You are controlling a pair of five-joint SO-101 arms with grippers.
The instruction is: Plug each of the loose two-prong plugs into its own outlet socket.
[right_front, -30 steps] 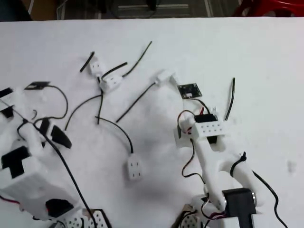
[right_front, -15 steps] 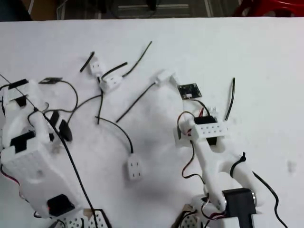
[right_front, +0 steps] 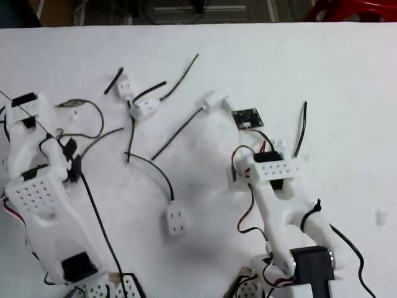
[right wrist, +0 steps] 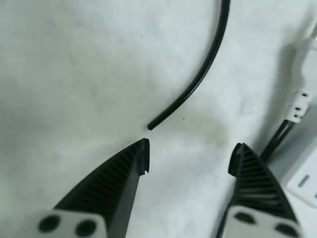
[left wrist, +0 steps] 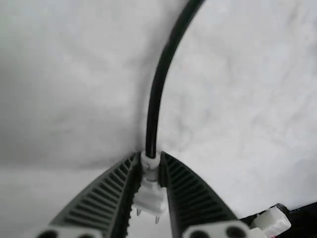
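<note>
One pinch is all the left tool [left wrist: 150,159] has on the plug [left wrist: 148,194], so its cord [left wrist: 162,74] could twist it askew; the right tool [right wrist: 190,151] gapes empty.

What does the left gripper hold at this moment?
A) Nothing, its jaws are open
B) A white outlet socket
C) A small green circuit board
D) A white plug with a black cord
D: in the left wrist view, the left gripper is closed on a white plug, and the plug's black cord runs away from the jaws over the table.
</note>
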